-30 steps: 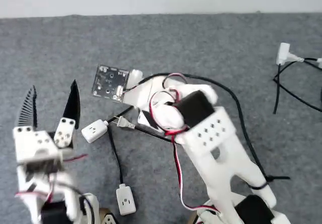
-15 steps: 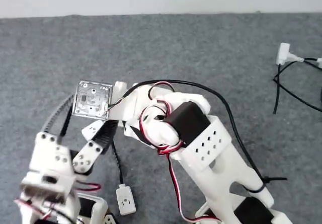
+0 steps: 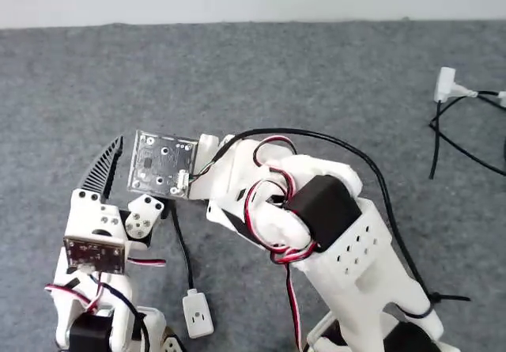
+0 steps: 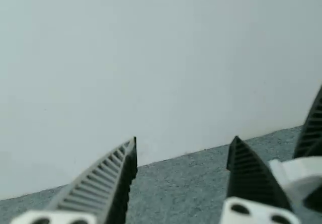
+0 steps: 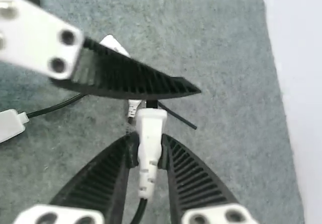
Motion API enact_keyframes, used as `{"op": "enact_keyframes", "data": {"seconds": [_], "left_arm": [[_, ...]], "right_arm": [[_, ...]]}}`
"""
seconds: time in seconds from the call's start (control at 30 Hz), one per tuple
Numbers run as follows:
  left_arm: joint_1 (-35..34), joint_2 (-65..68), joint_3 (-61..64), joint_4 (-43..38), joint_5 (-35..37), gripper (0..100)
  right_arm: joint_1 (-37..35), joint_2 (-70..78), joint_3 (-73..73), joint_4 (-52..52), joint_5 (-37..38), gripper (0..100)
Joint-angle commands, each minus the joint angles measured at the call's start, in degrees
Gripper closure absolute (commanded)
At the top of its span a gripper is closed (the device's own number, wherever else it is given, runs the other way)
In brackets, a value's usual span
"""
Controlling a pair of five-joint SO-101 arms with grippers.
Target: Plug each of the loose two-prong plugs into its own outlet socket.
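The right gripper [image 5: 149, 139] pinches a white plug [image 5: 149, 133] in its jaws over the tabletop [image 5: 226, 58], prongs toward what looks like a socket [image 5: 114, 45] beside the spread jaws of the left gripper [image 4: 184, 148], so lining up the prongs likely comes next.

A finger [image 5: 126, 78] of the left gripper [image 4: 184, 142] crosses just ahead of the two-prong plug [image 5: 149, 133] in the right gripper [image 5: 149, 137], while the grey carpet [image 3: 316, 75] beyond lies free.

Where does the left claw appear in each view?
High view: left claw, open, beside the circuit board.
Left wrist view: its two fingers stand apart before the wall.
Right wrist view: one finger crosses past the gripped plug.
Shared landmark: grey carpet.
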Motion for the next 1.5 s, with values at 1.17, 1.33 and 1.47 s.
{"op": "enact_keyframes", "data": {"seconds": [1.17, 1.33, 1.47], "left_arm": [[8.35, -0.70, 5.67, -0.88, 2.20, 72], [8.18, -0.70, 6.02, -0.97, 1.85, 72], [8.44, -0.70, 6.11, -0.97, 2.02, 72]], "right_arm": [[-4.00, -2.24, 3.52, -3.47, -1.05, 99.0], [-3.82, -2.33, 4.04, -4.00, -1.05, 99.0], [-3.82, -2.33, 4.04, -4.00, -1.05, 99.0]]}}
